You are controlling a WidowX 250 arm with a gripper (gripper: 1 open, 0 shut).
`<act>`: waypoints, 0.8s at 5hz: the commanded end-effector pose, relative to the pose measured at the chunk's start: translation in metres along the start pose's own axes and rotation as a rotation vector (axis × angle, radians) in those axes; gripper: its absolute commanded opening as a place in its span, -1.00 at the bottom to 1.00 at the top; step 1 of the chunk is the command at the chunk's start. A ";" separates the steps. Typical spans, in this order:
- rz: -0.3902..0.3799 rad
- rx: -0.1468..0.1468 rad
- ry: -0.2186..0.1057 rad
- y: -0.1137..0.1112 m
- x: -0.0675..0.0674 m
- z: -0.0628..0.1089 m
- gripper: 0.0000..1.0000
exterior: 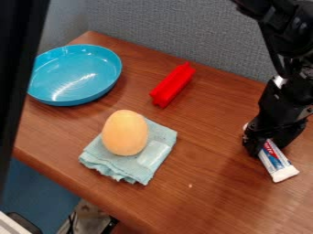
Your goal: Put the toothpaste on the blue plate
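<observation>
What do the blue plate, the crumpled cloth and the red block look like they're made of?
The blue plate looks like glazed ceramic or hard plastic: bright highlights run along its rim. The pale blue-green cloth looks like soft woven fabric, matte, with folds and a rumpled edge. The red block looks like painted wood or solid plastic, with flat faces, sharp corners and an even colour; the picture cannot settle which.
</observation>
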State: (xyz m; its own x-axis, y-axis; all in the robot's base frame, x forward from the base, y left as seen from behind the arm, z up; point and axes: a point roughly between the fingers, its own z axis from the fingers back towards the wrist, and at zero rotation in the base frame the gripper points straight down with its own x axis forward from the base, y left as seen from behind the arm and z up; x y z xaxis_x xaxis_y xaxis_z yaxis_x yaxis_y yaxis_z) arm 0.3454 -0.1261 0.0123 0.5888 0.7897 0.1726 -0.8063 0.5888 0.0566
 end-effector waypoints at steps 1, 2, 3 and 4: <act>-0.010 0.002 -0.021 -0.001 -0.001 0.000 1.00; -0.003 0.004 -0.028 0.000 0.000 0.000 1.00; 0.004 0.007 -0.035 0.001 0.001 -0.001 1.00; 0.010 0.008 -0.042 0.003 0.002 -0.002 1.00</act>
State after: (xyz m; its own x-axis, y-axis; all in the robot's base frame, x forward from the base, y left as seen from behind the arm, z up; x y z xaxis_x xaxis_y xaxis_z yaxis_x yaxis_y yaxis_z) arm 0.3454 -0.1254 0.0115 0.5659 0.7998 0.2002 -0.8213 0.5682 0.0516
